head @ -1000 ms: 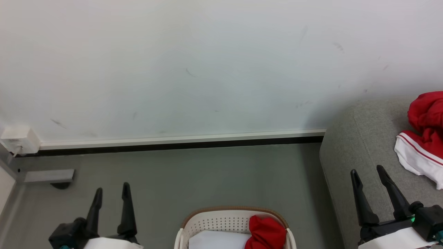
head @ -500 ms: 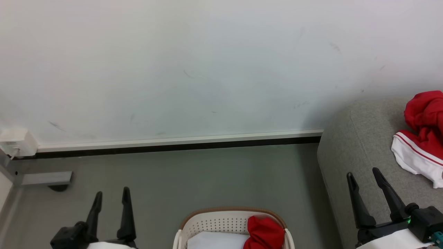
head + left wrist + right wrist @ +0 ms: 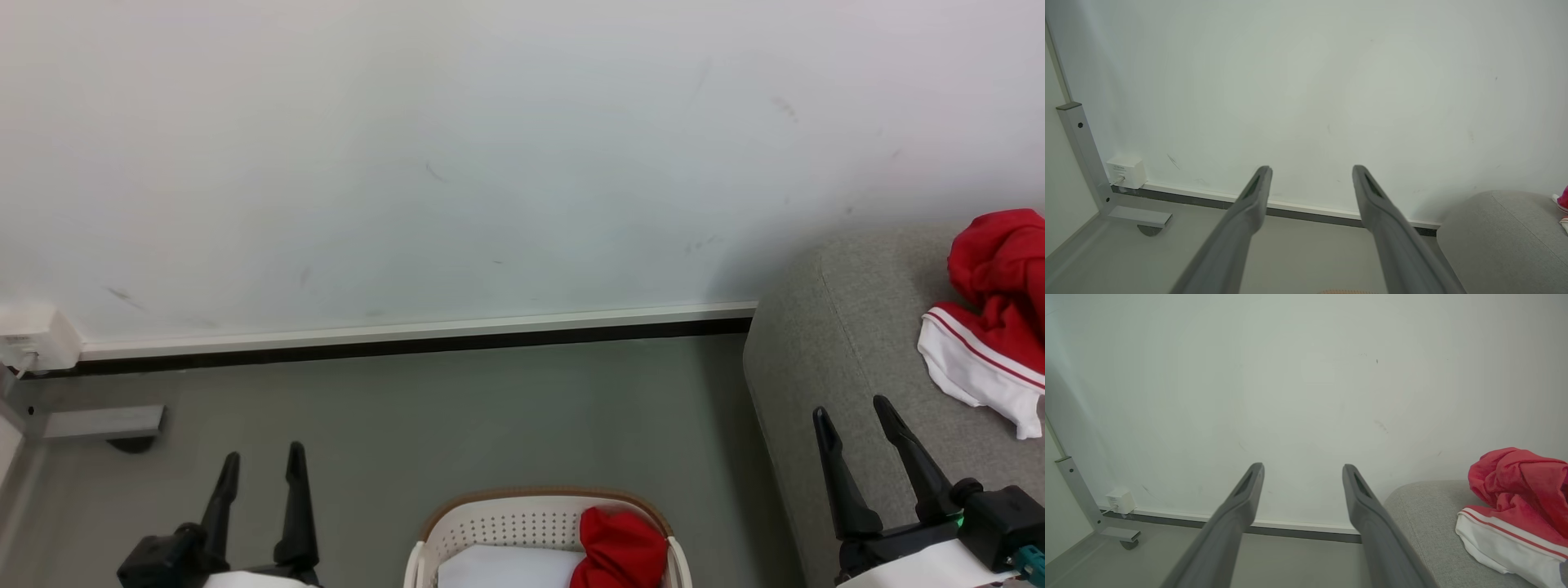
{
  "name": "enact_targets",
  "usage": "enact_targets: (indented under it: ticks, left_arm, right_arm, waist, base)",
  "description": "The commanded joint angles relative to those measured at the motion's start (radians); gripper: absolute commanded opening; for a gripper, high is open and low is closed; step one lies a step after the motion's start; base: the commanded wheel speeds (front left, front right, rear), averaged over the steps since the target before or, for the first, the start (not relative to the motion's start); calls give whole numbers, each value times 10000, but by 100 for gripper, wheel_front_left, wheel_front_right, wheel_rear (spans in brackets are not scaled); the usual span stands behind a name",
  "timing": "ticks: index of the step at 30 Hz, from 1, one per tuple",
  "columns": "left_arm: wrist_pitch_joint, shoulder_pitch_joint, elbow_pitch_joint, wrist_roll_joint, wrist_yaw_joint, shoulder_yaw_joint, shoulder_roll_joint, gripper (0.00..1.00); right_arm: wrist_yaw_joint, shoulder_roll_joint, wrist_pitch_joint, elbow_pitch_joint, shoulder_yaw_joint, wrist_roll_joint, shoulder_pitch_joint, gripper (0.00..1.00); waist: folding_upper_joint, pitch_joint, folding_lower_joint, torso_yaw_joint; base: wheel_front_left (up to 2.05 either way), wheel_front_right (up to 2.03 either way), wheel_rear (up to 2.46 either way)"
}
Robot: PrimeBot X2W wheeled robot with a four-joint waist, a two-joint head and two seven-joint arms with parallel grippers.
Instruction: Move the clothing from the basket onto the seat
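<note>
The cream basket (image 3: 522, 523) with its tan rim sits on the floor at the bottom centre of the head view. Red clothing (image 3: 619, 549) is bunched at its right end, next to a pale sheet (image 3: 498, 567). More red-and-white clothing (image 3: 992, 318) (image 3: 1515, 506) lies on the grey seat (image 3: 841, 343) (image 3: 1421, 514) (image 3: 1502, 232) at the right. My left gripper (image 3: 261, 457) (image 3: 1310, 171) hangs open over the floor, left of the basket. Open too, my right gripper (image 3: 849, 412) (image 3: 1302, 467) is over the seat's near left edge. Neither holds anything.
A white wall with a dark baseboard (image 3: 408, 343) runs across the back. At the far left stand a white wall box (image 3: 33, 339) (image 3: 1126, 171) and a grey metal frame foot (image 3: 98, 423) (image 3: 1139, 216). Grey floor (image 3: 490, 416) lies between wall and basket.
The head view has shifted slightly, so everything sits a little further left. Both grippers stay open and hold their places in the view, only a little lower.
</note>
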Motion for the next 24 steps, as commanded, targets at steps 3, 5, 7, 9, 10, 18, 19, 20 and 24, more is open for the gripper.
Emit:
enact_targets:
  ticks: [3, 5, 7, 9, 10, 18, 19, 20, 24]
  left_arm:
    - [-8, -79, -16, 77, 37, -33, 20, 100]
    - [-8, -101, -26, 38, 42, -104, 19, 100]
    - [-8, -126, -19, -16, 39, -145, 18, 100]
    - [-7, -198, -48, -45, 25, -220, 21, 100]
    - [-8, -252, -64, -47, 17, -281, 20, 100]
    - [-8, -912, 8, -73, -109, -769, 20, 100]
    - [-7, -1029, 47, -77, -124, -839, 20, 100]
    - [-7, -1140, 121, -82, -144, -900, 22, 100]
    - [-7, -1642, 494, 127, -277, -1189, 20, 100]
  right_arm:
    - [-26, 0, 3, 34, -12, 87, -114, 100]
    - [-26, -5, 3, 4, -48, 96, -185, 100]
    - [-26, -15, 3, -14, -66, 101, -230, 100]
    - [-26, -76, 3, -52, -86, 89, -300, 100]
    - [-26, -120, 3, -75, -122, 73, -346, 100]
    - [-26, -365, 3, -332, -402, 15, -1052, 100]
    - [-26, -384, 4, -360, -440, 25, -1159, 100]
    - [-26, -408, 4, -380, -451, 27, -1263, 100]
    - [-26, -474, 4, -519, -575, 50, -1704, 100]
  waist:
    - [-1, 22, 0, -32]
    - [-1, 67, 0, -69]
    - [-1, 99, 0, -91]
    - [-1, 197, 0, -145]
    - [-1, 277, 0, -172]
    - [-1, 1153, 0, -519]
    - [-1, 1277, 0, -568]
    - [-1, 1414, 0, -627]
    - [-1, 1968, 0, -849]
  base:
    - [0, 0, 0]
    - [0, 0, 0]
    - [0, 0, 0]
    - [0, 0, 0]
    - [0, 0, 0]
    - [0, 0, 0]
    - [0, 0, 0]
    - [0, 0, 0]
    - [0, 0, 0]
